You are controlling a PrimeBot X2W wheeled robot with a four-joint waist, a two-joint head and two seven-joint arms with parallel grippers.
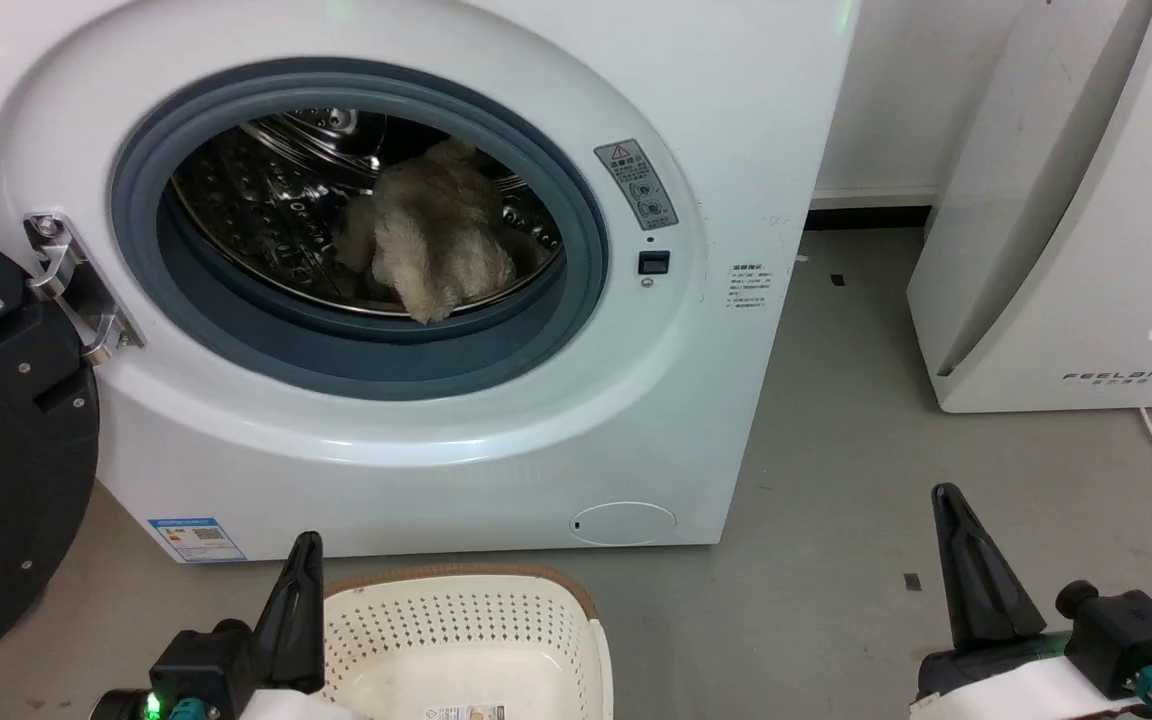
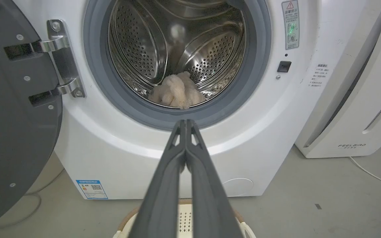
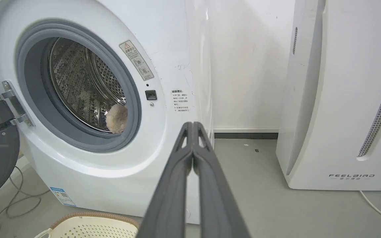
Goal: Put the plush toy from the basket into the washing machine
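washing machine [image 1: 536, 440]: far left, door [image 1: 6, 450] swung open leftward so the porthole can take the load.
basket [image 1: 436, 625]: near, on the floor below the porthole, toy gone from it.
plush toy [image 1: 431, 235]: slumped in the steel drum, just behind the grey gasket; judged delivered.
left gripper [image 2: 185, 124]: fingers pressed together, holding nothing, near, over the basket, well apart from the toy.
right gripper [image 3: 192, 125]: likewise pinched together and unladen, near right, farther from the toy.
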